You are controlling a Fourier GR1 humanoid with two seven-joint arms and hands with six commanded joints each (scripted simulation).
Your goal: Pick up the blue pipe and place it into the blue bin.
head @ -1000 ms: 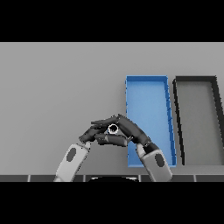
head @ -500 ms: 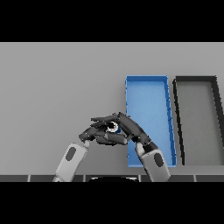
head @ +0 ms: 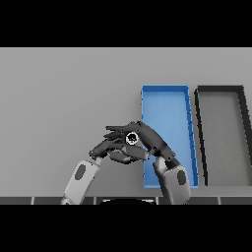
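The pipe (head: 131, 139) shows end-on as a small pale ring with a dark bore, just left of the blue bin (head: 166, 91); little of its blue body is visible. My right hand (head: 150, 141) comes in from the lower right and is shut on the pipe, its fingers reaching left over it. My left hand (head: 105, 147) rises from the lower left, with relaxed fingers stretched under and beside the pipe, close against the right hand. Both hands sit at the bin's near left wall.
A black bin (head: 219, 90) stands right of the blue bin, side by side and almost touching. Both bins are long and run away from me. Bare grey table (head: 64, 93) spreads to the left and behind the hands.
The pipe and both hands have crept slightly up and to the right, towards the blue bin. The grip looks the same.
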